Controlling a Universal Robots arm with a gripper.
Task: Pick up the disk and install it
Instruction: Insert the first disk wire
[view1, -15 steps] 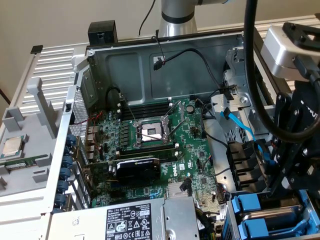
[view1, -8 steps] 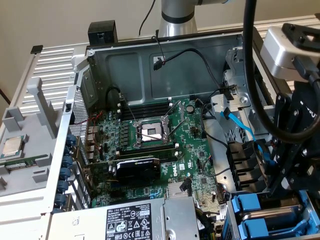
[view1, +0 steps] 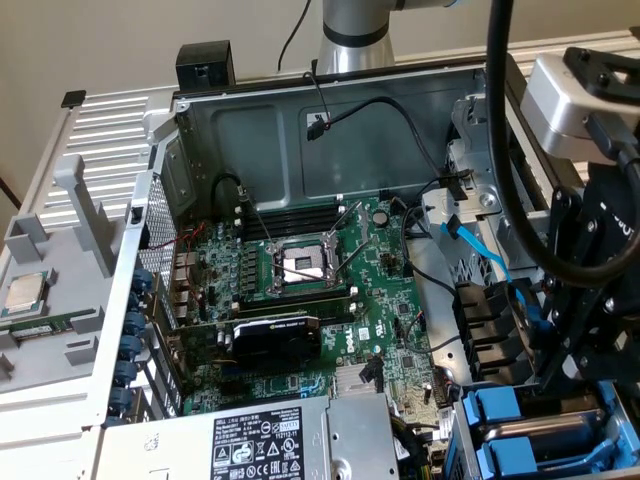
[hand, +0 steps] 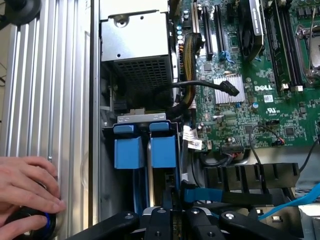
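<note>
**Blue-framed disk sits in the drive bay, tool close over it**

The disk (hand: 164, 150) is seen end-on. It shows a bright blue plastic frame, made up of a small tab and a larger block, with a thin grey metal edge running alongside. Its label face is hidden. It stands in the drive bay (hand: 107, 150) of the open computer case, just beside a second blue-framed unit (hand: 129, 150), on the side nearer the green motherboard (hand: 240, 100). In the exterior view the blue frames (view1: 497, 408) sit in the lower right of the frame, just beside the grey power-supply box (view1: 270, 440).

The tool (hand: 175, 216) appears in the wrist view as black linkage arms close over the end of the bay, nearest the disk. Whether it touches the disk is hidden, and I cannot tell whether it is spread or pressed together. In the exterior view the tool (view1: 585, 350) is a dark mass at the right edge of the frame, above the bay, with a thick black cable (view1: 505, 150) looping down past it.

A person's hand (hand: 25, 192) rests on a ribbed silver surface beside the case, on a round black knob with a blue ring (hand: 37, 226).
</note>
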